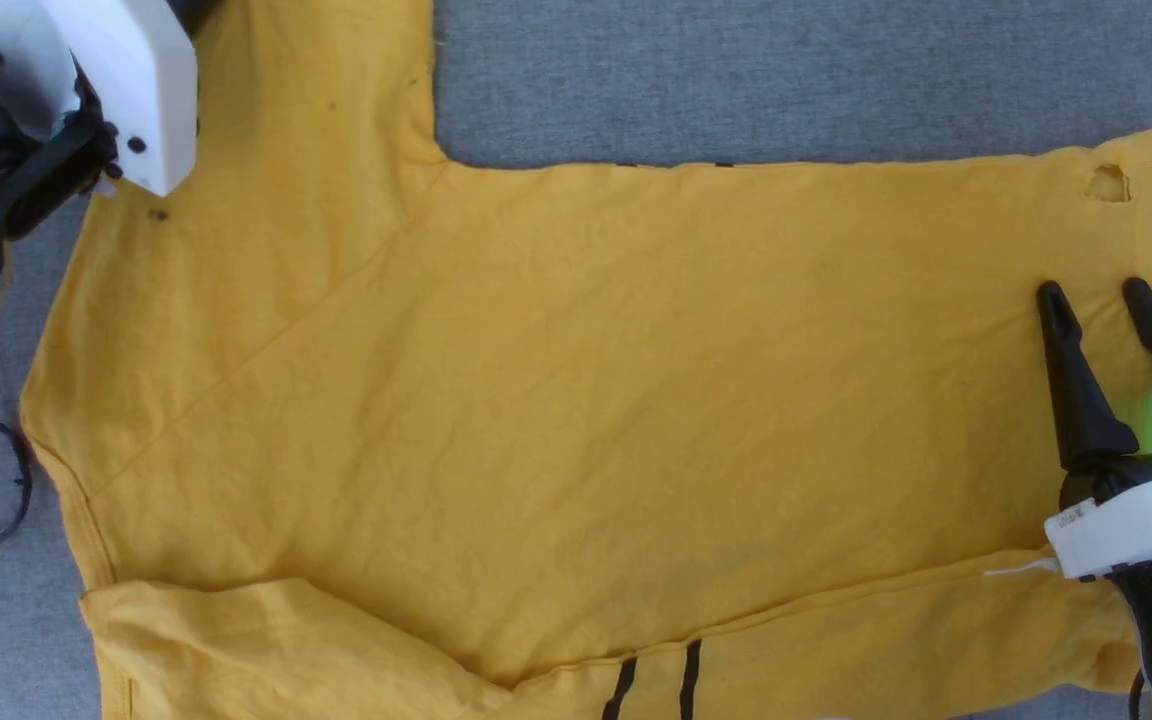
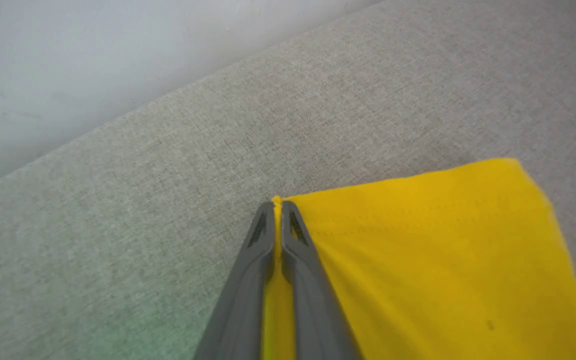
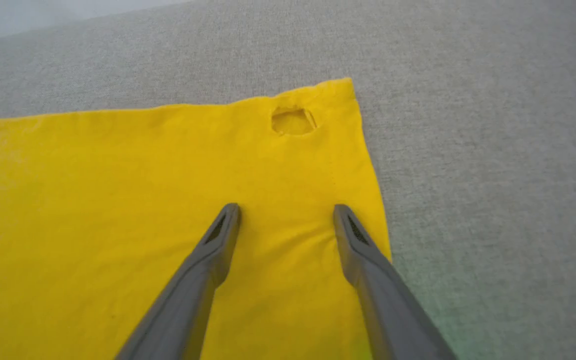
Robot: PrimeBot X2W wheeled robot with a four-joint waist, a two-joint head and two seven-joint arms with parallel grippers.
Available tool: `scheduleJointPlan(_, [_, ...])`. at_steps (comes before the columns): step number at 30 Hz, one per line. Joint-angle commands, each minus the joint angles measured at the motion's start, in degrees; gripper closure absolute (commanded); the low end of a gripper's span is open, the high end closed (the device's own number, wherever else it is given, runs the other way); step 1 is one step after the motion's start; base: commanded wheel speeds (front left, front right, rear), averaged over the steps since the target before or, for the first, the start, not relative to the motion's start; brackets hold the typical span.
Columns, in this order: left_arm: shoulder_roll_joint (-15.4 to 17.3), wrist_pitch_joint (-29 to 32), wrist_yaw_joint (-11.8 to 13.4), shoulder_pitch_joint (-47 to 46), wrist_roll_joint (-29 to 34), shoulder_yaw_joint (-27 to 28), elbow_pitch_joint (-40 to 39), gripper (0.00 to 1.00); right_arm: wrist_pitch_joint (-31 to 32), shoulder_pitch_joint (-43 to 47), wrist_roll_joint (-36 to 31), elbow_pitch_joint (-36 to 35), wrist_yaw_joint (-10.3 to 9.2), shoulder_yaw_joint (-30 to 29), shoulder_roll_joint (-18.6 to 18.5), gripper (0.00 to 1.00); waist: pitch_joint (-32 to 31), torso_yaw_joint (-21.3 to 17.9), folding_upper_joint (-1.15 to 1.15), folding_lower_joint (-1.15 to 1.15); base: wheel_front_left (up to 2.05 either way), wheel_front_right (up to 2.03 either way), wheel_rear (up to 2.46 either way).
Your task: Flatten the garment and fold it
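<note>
Pinching a sleeve corner (image 2: pixel 318 212) of the shirt (image 1: pixel 576 380) with your left gripper (image 2: pixel 278 206), draw it outward low and taut, then close your spread right gripper (image 1: pixel 1094 290) on the hem corner (image 3: pixel 340 95).

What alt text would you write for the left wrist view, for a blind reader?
The left gripper is shut on a corner of a bright yellow T-shirt, cloth pinched between its two grey fingers. Below lies a grey woven surface, with a pale wall beyond.

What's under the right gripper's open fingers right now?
Under the right gripper lies the garment, flat, near its corner with a small hole; jaws spread, gripping nothing. The grey surface below that spot is covered by cloth.
</note>
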Motion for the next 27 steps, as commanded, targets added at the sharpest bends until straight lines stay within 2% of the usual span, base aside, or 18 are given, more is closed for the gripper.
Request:
scheduleJointPlan(1, [0.37, 1.28, -0.28, 1.68, -0.31, -1.66, 1.62, 1.00, 0.53, -0.04, 0.16, 0.50, -0.14, -0.52, 0.09, 0.00, -0.32, 0.03, 0.00, 0.01, 0.00, 0.00, 0.00])
scheduleJointPlan(8, [0.98, -0.97, -0.33, 2.41, -0.55, -1.91, 0.92, 1.00, 3.99, -4.98, -3.39, -5.21, -0.14, -1.63, -0.13, 0.00, -2.90, 0.86, 0.00, 0.01, 0.00, 0.00, 0.00])
scheduleJointPlan(13, [0.93, -2.02, -0.27, 3.12, -1.11, -1.72, 0.70, 1.00, 10.73, -13.39, -4.01, -7.48, -0.14, -2.36, -3.57, 0.00, -4.27, 1.39, 0.00, 0.01, 0.00, 0.00, 0.00])
scheduleJointPlan(17, [0.96, -2.63, -0.06, 3.40, -1.36, -1.51, 0.26, 1.00, 18.15, -19.85, -2.67, -5.14, -0.14, -4.06, -6.66, 0.00, -4.41, 2.03, 0.00, 0.01, 0.00, 0.00, 0.00])
scheduleJointPlan(21, [0.62, -2.86, 0.18, 3.39, -1.47, -1.61, -0.19, 1.00, 26.36, -23.71, -1.06, -0.52, -0.14, -7.31, -7.44, 0.00, -3.57, 3.12, 0.00, 0.01, 0.00, 0.00, 0.00])
scheduleJointPlan(27, [0.31, -3.05, 0.27, 3.18, -1.68, -1.77, -0.08, 1.00, 37.20, -23.59, -0.08, 4.16, -0.14, -9.98, -7.41, 0.00, -2.32, 4.35, 0.00, 0.01, 0.00, 0.00, 0.00])
